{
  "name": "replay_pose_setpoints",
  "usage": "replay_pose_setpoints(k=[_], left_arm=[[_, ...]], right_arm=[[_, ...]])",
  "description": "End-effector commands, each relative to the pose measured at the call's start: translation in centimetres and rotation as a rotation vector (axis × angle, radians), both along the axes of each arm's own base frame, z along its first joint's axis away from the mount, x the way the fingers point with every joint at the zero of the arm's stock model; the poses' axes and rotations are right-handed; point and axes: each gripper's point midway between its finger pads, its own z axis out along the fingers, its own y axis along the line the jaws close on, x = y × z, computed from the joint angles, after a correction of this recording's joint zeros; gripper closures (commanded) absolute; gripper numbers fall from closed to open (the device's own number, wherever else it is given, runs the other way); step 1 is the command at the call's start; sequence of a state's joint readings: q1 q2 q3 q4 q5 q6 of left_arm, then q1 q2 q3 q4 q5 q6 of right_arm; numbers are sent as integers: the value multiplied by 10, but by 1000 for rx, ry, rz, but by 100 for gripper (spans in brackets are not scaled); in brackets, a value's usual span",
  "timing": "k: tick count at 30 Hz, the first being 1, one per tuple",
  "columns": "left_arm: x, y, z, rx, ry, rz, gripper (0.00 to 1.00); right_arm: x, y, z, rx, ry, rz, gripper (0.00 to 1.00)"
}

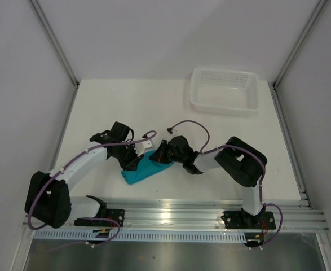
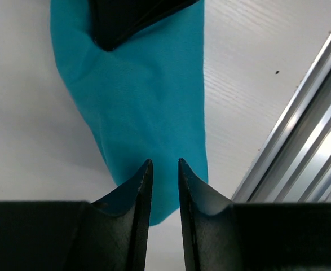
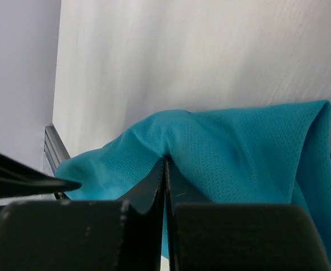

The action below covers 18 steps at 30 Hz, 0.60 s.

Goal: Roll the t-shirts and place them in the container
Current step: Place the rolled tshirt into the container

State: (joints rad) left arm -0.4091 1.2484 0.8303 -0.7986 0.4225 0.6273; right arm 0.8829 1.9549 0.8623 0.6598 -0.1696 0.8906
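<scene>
Aluminium rail, white table, teal t-shirt, white basket, pale walls

The left hand, fingers slightly parted, faces the right hand, fingers pressed shut.

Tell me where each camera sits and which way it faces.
Top external: above and behind the arm bases, looking down on table, teal t-shirt, white basket, both arms.
Left wrist: on the left arm, facing down the t-shirt past its own slightly parted jaws.
Right wrist: low over the table, its own jaws shut on the t-shirt.
All share the t-shirt.
</scene>
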Motion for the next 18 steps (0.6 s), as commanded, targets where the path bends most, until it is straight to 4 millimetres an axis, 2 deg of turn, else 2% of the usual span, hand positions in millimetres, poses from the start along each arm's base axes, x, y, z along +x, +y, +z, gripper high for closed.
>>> replay_pose_setpoints(k=[1, 3, 5, 12, 17, 18], left_arm=[[25, 6, -1, -2, -42, 75, 73], [32, 14, -3, -10, -16, 118, 74], [31, 19, -13, 4, 14, 126, 74], [7, 29, -53, 77, 168, 101, 74], [9, 32, -63, 100, 192, 107, 73], [12, 35, -65, 118, 178, 114, 73]], right_arm=[[-1, -2, 4, 28, 6, -52, 100], [-3, -6, 4, 22, 7, -66, 100], [-4, -7, 10, 30, 0, -80, 100], [-10, -12, 13, 46, -9, -115, 100], [-8, -15, 15, 60, -20, -129, 99], [-7, -12, 25, 86, -42, -122, 99]])
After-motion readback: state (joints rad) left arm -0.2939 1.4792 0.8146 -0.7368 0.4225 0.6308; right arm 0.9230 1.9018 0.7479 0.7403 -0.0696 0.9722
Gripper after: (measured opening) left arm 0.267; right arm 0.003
